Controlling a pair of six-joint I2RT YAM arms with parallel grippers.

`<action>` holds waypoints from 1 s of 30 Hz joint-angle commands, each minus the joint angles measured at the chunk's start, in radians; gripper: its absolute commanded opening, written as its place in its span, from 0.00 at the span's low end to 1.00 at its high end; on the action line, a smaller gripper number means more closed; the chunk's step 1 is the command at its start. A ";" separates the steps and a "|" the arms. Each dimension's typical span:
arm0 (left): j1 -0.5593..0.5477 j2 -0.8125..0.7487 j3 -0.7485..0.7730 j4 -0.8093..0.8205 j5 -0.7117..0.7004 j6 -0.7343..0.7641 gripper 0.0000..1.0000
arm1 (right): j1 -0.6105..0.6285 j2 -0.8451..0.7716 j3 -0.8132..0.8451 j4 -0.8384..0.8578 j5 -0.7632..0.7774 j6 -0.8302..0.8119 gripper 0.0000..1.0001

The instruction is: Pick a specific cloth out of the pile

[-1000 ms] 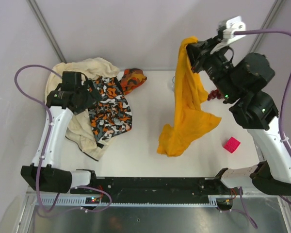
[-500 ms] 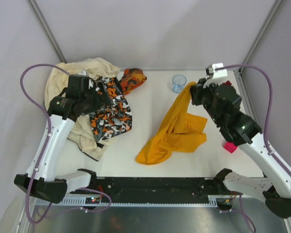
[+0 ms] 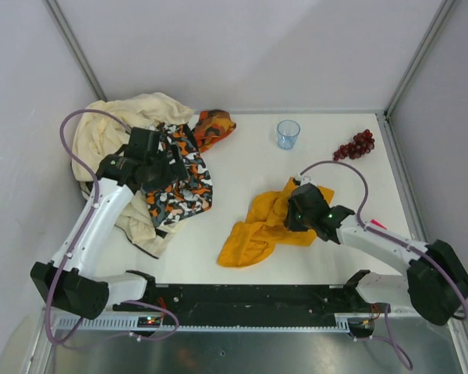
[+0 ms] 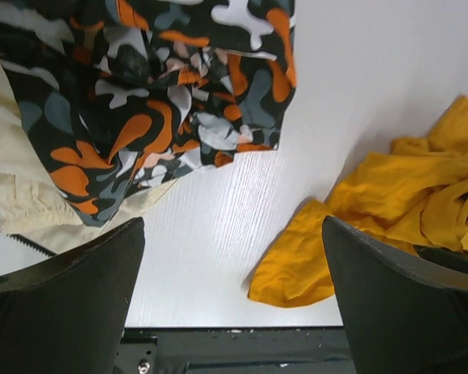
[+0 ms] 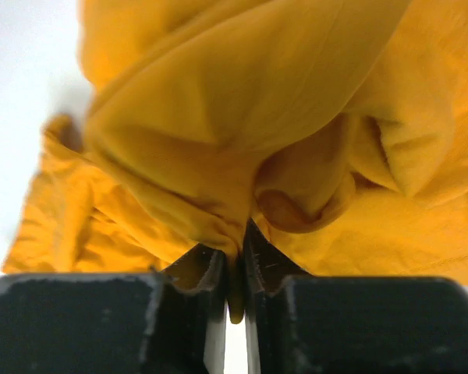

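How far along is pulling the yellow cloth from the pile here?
Done: the yellow cloth lies on the table, clear of the pile. In hand: the right gripper pinches a fold of it. Remaining: releasing it and backing off. The left gripper hangs open over the pile.

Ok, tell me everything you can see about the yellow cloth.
The cloth is plain mustard yellow, soft and one colour all over. It lies crumpled on the white table, near the front, right of centre, apart from the pile. The right gripper is shut on a fold near its middle.
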 commanded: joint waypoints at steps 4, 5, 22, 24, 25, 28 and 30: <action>-0.013 -0.096 -0.082 0.020 -0.022 -0.041 1.00 | -0.066 -0.024 -0.005 0.085 -0.141 0.083 0.70; -0.013 -0.114 -0.090 0.021 -0.022 -0.046 1.00 | -0.083 -0.076 0.000 0.078 -0.144 0.084 0.85; -0.018 -0.330 -0.286 0.044 -0.044 -0.093 1.00 | -0.930 -0.448 0.158 -0.280 -0.220 -0.111 0.99; -0.017 -0.348 -0.303 0.044 -0.062 -0.100 1.00 | -0.941 -0.469 0.157 -0.290 -0.176 -0.142 0.99; -0.018 -0.354 -0.310 0.043 -0.071 -0.104 1.00 | -0.943 -0.478 0.158 -0.294 -0.160 -0.156 0.99; -0.017 -0.362 -0.319 0.042 -0.089 -0.114 1.00 | -0.945 -0.503 0.158 -0.301 -0.137 -0.179 0.99; -0.017 -0.363 -0.322 0.043 -0.093 -0.120 1.00 | -0.946 -0.513 0.158 -0.304 -0.129 -0.186 0.99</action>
